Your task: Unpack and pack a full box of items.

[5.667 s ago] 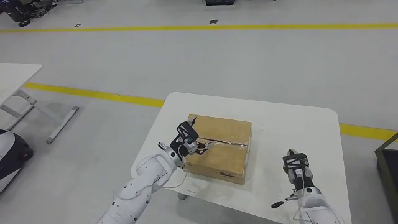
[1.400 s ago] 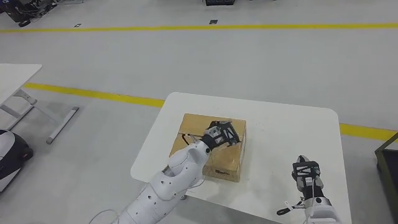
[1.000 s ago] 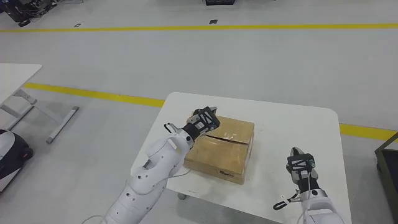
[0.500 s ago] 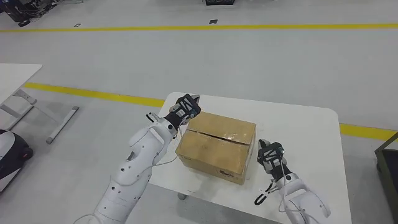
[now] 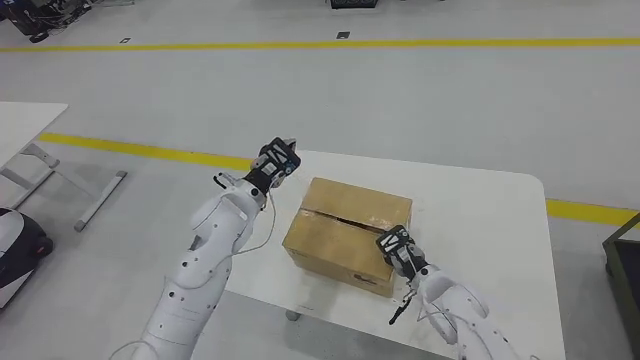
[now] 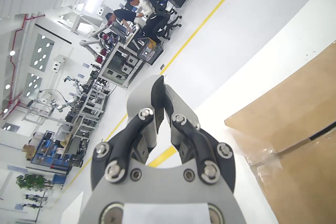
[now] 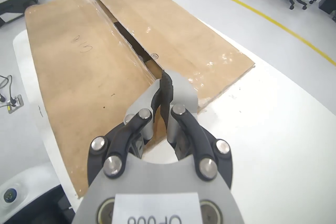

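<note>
1. Since half a second ago, the left gripper (image 5: 279,150) has been drawn off the cardboard box (image 5: 350,232) toward the far left corner of the table (image 5: 480,210), and the right gripper (image 5: 396,243) has been brought up to the box's right end.
2. Both pairs of fingers are seen pressed together, with nothing held (the wrist views show this plainly).
3. The box is set mid-table with its flaps down and its taped seam (image 7: 123,33) slightly parted; the right gripper's tips are seen at the seam's end.

The left gripper (image 5: 281,147) has left the box (image 5: 352,218); the right gripper (image 5: 393,240) has reached it.
</note>
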